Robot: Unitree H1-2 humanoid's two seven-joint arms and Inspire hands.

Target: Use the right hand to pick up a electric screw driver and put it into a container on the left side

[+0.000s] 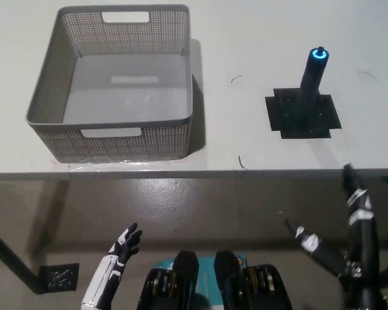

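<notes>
Here's the grey perforated basket (110, 84) on the left part of the white tabletop (246, 39), handle cut-outs on its near and far walls, and nothing inside it, just a bare grey floor. Over to the right, well apart from the basket, the electric screwdriver (310, 81) stands upright on a black square mat (303, 116), a blue ring glowing at its top end. It's untouched, with open tabletop between it and the basket, only a couple of small dark scuff marks (237, 79) there.

Down below the tabletop's front edge, the black right hand (349, 223) is up at the lower right, fingers spread wide apart and holding nothing; one finger (355, 190) reaches up near the tabletop's edge, short of the mat. The white left hand (119, 252) rests low at the lower left, fingers loosely apart, empty too, well below the basket.

On the grey floor under the tabletop, a dark table leg (10, 258) slants at the far left with a small black pad (58, 278) just beside it.
</notes>
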